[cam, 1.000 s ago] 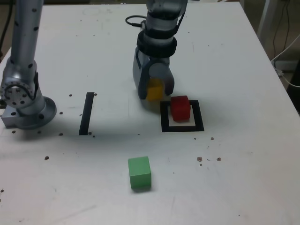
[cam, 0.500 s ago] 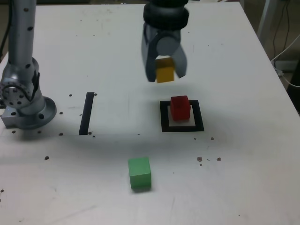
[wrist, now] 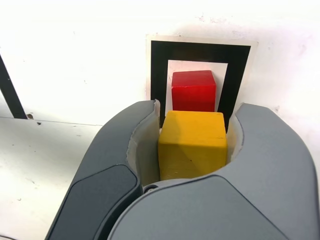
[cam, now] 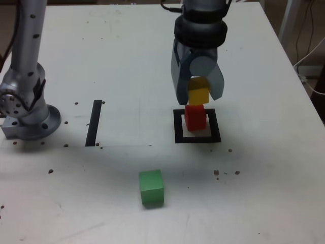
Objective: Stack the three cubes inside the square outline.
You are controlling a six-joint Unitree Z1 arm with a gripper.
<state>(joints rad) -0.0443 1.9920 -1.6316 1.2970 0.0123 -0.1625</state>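
My gripper (cam: 198, 95) is shut on the yellow cube (cam: 198, 94), which shows between the grey jaws in the wrist view as well (wrist: 192, 144). The yellow cube hangs just above the red cube (cam: 195, 117), and I cannot tell whether the two touch. The red cube (wrist: 193, 90) stands inside the square outline (cam: 179, 133), a black frame with a white centre (wrist: 159, 70). The green cube (cam: 151, 187) lies alone on the white table, nearer the camera and toward the exterior view's left.
A straight black tape strip (cam: 94, 122) lies on the table left of the outline in the exterior view. The arm's silver base (cam: 25, 109) stands at the far left. Small dark specks dot the tabletop (cam: 264, 193). Cables hang off the right edge.
The gripper carried the yellow cube up from the table beside the outline, then right and down until it hangs over the red cube. The red and green cubes stayed put.
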